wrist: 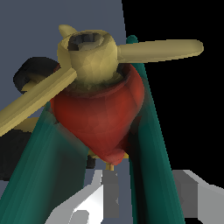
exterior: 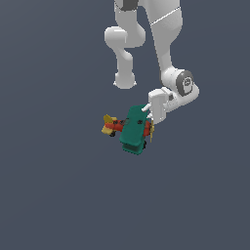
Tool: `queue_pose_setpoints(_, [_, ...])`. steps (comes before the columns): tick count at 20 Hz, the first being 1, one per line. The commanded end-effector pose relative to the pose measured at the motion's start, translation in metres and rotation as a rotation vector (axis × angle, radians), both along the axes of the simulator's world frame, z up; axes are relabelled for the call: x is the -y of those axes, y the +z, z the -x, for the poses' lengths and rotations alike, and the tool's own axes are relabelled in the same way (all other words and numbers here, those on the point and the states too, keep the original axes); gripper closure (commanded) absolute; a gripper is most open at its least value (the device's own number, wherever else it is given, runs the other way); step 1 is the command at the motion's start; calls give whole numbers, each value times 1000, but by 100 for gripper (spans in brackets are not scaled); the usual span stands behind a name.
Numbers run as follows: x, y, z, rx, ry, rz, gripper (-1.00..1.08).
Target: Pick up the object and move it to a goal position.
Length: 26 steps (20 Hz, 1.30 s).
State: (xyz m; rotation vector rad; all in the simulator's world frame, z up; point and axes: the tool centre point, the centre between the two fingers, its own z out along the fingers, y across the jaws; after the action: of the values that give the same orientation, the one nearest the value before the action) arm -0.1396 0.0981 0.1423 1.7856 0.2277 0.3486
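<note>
The object [exterior: 133, 131] is a small toy biplane with teal wings, a red body and a yellow tail, lying at the middle of the exterior view. My gripper [exterior: 149, 113] reaches it from the exterior view's right, at the propeller end. The wrist view is filled by the object [wrist: 103, 118], seen nose-on, with its yellow propeller [wrist: 89, 54] in front. One teal wing [wrist: 151, 166] passes between my two fingers [wrist: 83, 205]. A thin strip of floor shows between that wing and one finger. My gripper [wrist: 146, 194] stands open around the wing.
The arm's white links [exterior: 161, 29] rise behind the object. A plain dark grey floor [exterior: 58, 185] lies all around. In the wrist view the far side past the floor is black.
</note>
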Motion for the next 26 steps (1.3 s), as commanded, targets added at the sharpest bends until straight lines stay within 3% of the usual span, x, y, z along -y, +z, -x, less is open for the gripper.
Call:
queue_pose_setpoints(1, [6,3,-3,1,-3,1,108])
queue_pose_setpoints(10, [47,25,-30,2,-3,3,108])
queue_pose_setpoints(26, [164,87,-111,4,-4,6,108])
